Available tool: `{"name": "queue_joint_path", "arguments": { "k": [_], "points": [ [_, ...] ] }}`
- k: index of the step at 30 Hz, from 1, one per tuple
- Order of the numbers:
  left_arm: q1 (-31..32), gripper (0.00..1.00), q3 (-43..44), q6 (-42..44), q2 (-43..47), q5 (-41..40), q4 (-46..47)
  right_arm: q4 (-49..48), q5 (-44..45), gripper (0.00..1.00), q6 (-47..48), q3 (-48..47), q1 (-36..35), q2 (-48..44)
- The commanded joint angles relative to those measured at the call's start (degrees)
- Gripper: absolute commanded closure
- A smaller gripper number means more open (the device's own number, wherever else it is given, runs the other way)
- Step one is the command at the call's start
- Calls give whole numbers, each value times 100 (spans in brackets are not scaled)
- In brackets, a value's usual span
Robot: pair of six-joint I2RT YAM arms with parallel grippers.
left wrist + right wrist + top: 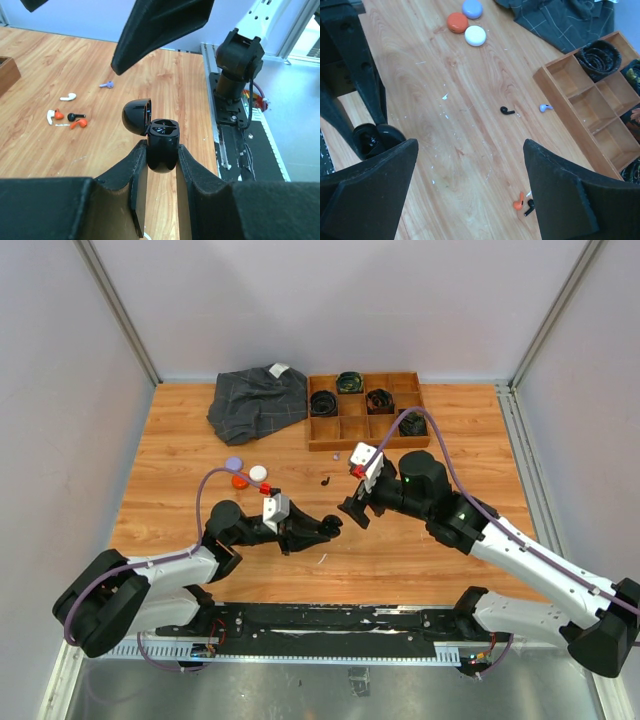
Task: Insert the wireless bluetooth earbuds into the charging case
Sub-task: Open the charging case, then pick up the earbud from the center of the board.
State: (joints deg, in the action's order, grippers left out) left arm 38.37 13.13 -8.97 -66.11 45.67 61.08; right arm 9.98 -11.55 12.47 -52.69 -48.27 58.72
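Note:
My left gripper is shut on an open black charging case; its lid is flipped back to the left and the case is held above the table. The case also shows in the right wrist view. My right gripper is open and empty, just right of the case. Loose earbuds lie on the wood: a black one, a purple one, and an orange one beside another black one. The left wrist view also shows a white earbud.
Three round pucks, orange-red, white and purple, lie left of centre. A wooden compartment tray holding black coiled belts stands at the back. A dark folded cloth lies to its left.

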Motion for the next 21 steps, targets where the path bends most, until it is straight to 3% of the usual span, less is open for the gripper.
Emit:
{"name": "queue_joint_path", "arguments": {
  "k": [1,10,21],
  "points": [
    [4,100,87,63,63,99,25,-232,331,12,-156,39,-21,-72],
    [-52,100,19,-474,-24,-1506,-174,428,903,10,-477,-229,58,112],
    [-332,100,-288,-764,429,-2186,-390,1821,1305,11,-1459,-527,1113,931]
  ]
}}
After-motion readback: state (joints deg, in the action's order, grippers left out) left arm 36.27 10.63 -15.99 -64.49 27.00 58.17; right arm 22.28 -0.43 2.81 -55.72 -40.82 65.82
